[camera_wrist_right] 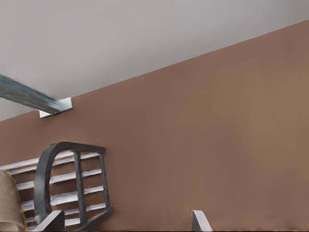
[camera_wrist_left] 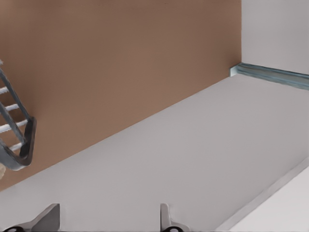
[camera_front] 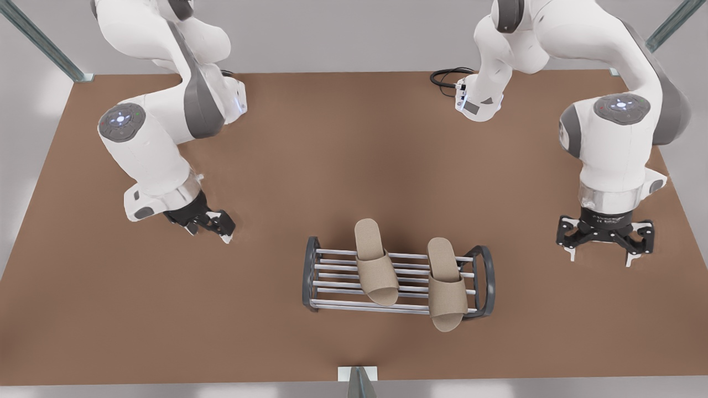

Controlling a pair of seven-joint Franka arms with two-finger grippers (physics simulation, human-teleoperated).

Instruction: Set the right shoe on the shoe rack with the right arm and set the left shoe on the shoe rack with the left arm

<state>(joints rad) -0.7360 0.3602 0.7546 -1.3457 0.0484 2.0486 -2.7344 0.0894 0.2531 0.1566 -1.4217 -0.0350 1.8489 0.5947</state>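
Wondering where your grippers are right now, mate? Got hold of anything?

**me:** Nope, both empty. My left gripper (camera_front: 600, 257) is over on the front view's right. It's tilted towards the table edge at the bottom of the front view with the fingers spread wide, and nothing's between them. My right gripper (camera_front: 213, 232) is on the front view's left. It's tilted and low over the table. From its wrist cam the fingers are well apart too, with nothing in them.

**them:** And the shoes?

**me:** The shoe rack (camera_front: 307, 273) sits between my two grippers, closer to the table edge at the bottom of the front view and well clear of both. One slipper (camera_front: 376, 265) lies across the rods around the middle, with its heel poking out past the back rod. The other slipper (camera_front: 445, 290) is just beside it, right by the end frame on the front view's right, and its toe hangs over the front rod. They're close together, but they don't touch.

**them:** Which one's the left shoe?

**me:** Honestly can't tell, they both look like the same beige slipper.
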